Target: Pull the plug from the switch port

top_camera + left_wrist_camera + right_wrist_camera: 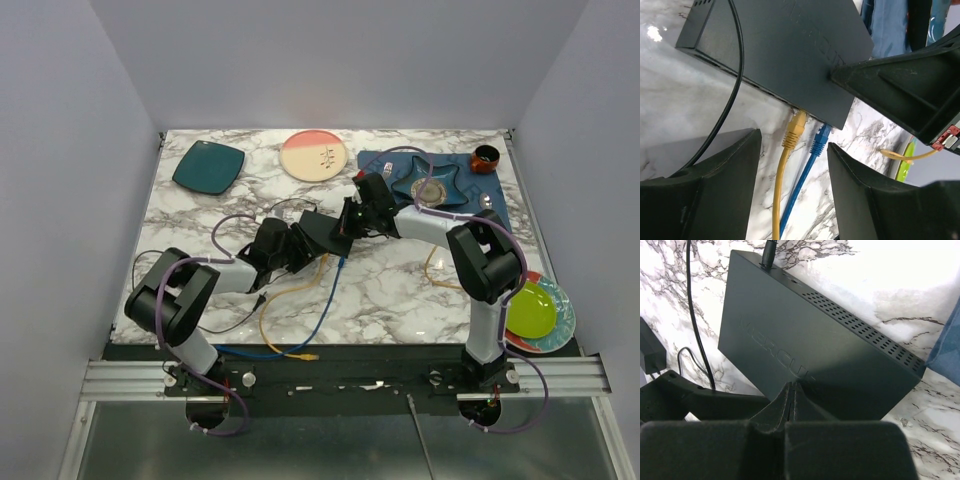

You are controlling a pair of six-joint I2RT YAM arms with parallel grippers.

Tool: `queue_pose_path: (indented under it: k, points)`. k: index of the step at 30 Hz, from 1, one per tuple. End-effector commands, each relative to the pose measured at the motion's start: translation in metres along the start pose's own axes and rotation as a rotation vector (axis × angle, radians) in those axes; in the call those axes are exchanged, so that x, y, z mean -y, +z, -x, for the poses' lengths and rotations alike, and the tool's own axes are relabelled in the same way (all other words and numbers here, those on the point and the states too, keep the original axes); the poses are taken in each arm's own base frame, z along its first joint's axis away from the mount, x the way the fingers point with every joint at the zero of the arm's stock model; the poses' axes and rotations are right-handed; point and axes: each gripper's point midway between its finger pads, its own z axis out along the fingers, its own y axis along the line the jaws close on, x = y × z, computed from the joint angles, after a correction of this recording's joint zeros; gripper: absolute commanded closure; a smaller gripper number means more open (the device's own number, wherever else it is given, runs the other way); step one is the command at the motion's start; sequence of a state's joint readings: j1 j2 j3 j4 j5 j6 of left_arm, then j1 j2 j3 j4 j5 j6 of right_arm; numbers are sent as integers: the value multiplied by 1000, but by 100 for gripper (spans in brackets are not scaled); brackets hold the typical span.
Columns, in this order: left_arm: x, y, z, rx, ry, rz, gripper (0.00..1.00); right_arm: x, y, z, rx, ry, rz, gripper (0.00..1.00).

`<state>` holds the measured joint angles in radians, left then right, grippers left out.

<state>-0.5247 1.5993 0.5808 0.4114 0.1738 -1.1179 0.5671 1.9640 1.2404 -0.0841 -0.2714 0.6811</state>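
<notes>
Left gripper (794, 142): fingers spread wide, gripping nothing; two plugs show in the gap.
Right gripper (792, 387): fingers pressed together, tips touching switch (805, 355) top.
Yellow plug (795, 129): seated in port on switch edge.
Blue plug (820, 140): in port just beside yellow.
Switch position: flat on marble table (400, 290), mid-table, between both arms.
Black cord (735, 75): runs beside switch.
</notes>
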Motion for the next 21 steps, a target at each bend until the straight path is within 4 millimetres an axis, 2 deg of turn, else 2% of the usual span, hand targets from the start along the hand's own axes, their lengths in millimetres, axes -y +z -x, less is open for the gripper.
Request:
queue_pose_path:
  k: [1, 5, 6, 9, 17, 21]
  points:
    - [15, 10, 9, 23, -37, -65, 36, 22, 12, -20, -55, 25, -39, 99]
    - [15, 24, 6, 1, -68, -78, 45, 28, 12, -25, -63, 29, -53, 99]
    - [15, 25, 5, -2, -76, -84, 50, 29, 12, -24, -58, 28, -57, 99]
    - [15, 28, 4, 1, -101, -104, 57, 32, 12, -26, -61, 27, -62, 99]
    - [9, 31, 5, 4, -129, -105, 58, 35, 14, -29, -69, 34, -62, 99]
    - [6, 31, 6, 3, -153, -113, 64, 35, 15, -29, -70, 35, -61, 99]
